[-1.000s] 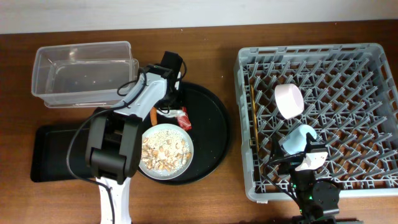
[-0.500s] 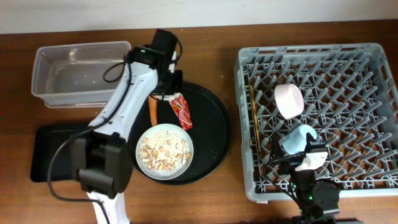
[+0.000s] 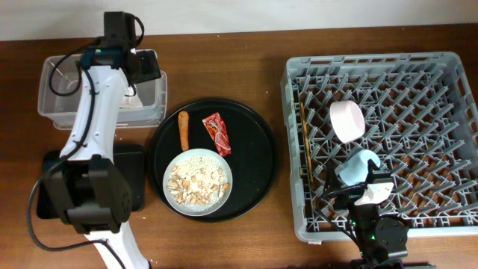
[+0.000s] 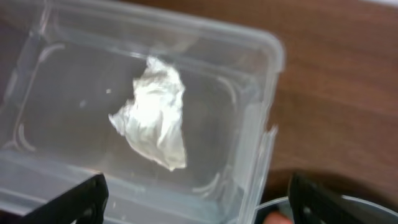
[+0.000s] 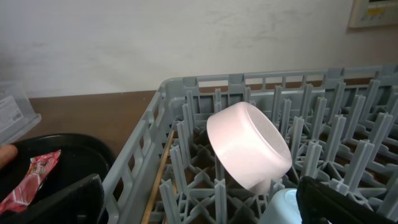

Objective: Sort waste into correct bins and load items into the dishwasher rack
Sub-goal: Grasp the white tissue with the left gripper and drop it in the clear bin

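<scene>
Swung off the round tray (image 3: 258, 161), my left gripper (image 4: 196, 202) hangs wide and empty over the clear tub (image 3: 56, 97), tissue (image 4: 155, 115) lying inside. Already in the rack (image 3: 418, 67) sit the bowl (image 3: 347, 119), cup (image 3: 358, 166) and chopsticks (image 3: 305, 149); carrot (image 3: 183, 128), wrapper (image 3: 217, 133) and scrap-laden plate (image 3: 198, 155) wait on that tray.

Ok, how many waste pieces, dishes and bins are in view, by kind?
Waste: 4 (tissue, wrapper, carrot, scraps)
Dishes: 4 (bowl, cup, chopsticks, plate)
Bins: 2 (tub, flat tray)
Total: 10
</scene>
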`<state>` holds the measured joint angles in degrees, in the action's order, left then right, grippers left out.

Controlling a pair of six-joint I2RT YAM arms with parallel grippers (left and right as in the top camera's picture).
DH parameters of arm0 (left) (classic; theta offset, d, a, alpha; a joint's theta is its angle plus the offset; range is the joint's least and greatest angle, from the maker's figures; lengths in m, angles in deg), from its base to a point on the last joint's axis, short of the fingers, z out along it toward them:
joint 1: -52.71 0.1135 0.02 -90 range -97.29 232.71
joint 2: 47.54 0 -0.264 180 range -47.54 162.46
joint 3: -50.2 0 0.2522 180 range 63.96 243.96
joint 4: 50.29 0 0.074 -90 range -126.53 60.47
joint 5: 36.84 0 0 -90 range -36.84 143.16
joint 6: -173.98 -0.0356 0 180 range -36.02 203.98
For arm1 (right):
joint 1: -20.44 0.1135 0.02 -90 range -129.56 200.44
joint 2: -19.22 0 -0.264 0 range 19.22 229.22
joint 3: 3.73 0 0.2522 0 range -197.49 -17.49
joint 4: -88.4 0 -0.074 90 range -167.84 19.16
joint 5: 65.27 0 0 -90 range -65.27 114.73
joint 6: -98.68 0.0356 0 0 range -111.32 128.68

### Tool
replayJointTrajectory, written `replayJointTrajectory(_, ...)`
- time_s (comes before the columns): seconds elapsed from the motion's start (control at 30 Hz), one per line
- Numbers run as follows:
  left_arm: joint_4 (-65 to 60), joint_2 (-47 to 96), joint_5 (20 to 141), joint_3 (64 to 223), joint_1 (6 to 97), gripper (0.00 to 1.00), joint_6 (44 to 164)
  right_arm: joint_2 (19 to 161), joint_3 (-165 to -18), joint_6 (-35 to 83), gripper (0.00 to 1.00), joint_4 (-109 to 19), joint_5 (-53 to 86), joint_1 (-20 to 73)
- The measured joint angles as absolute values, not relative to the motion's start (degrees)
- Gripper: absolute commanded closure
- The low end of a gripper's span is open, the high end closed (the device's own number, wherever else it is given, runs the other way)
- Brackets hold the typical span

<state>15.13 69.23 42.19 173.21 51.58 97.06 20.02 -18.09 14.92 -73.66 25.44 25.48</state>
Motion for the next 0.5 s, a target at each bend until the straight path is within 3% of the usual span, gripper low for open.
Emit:
replayJointTrajectory(0.17, 27.94, 66.19, 52.56, 175.46, 48.65, 0.38, 96.93, 20.02, -18.09, 14.9, 0.02, -73.68, 25.44, 25.48)
replayJointTrajectory(0.33, 23.72, 66.28, 55.66, 164.47, 35.76, 0.39, 97.3, 20.02, -18.09, 14.92, 0.02, -73.66, 25.47, 25.48)
replayJointTrajectory(0.5, 13.86, 66.34, 58.02, 151.81, 32.13, 0.39, 105.1, 20.0, -18.09, 14.9, 0.02, -73.66, 25.44, 25.48)
